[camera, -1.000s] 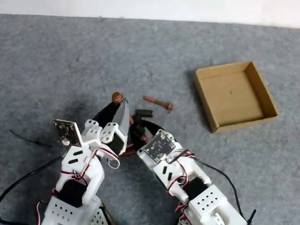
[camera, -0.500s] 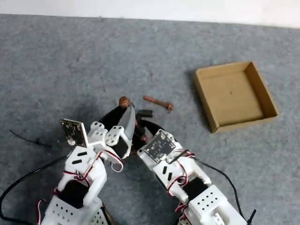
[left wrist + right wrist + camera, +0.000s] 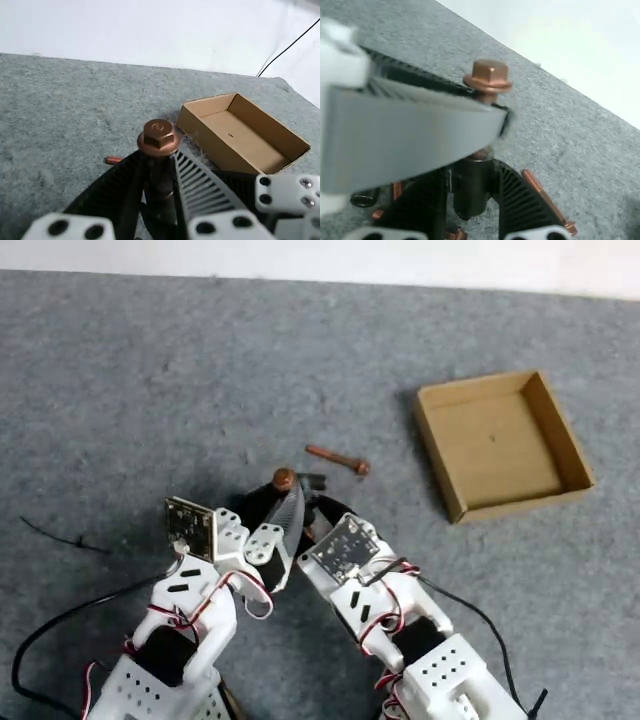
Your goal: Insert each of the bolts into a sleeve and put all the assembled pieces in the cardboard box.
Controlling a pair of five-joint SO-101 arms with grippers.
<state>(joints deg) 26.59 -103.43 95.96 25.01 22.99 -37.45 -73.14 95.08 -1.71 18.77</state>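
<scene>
Pinching a copper bolt (image 3: 158, 137) head-up in the left jaws, shank pointing down at a black sleeve (image 3: 472, 192) clamped upright in the right jaws, over the grey worktop (image 3: 150, 370). Looking down from the high view, finding a second bolt (image 3: 337, 459) lying flat just beyond both arms and the cardboard box (image 3: 500, 445) well apart on the right arm's side. Looking from the right wrist, catching a loose sleeve (image 3: 364, 200) on the worktop beside the jaws; from the left wrist, the second bolt's threaded tip.
</scene>
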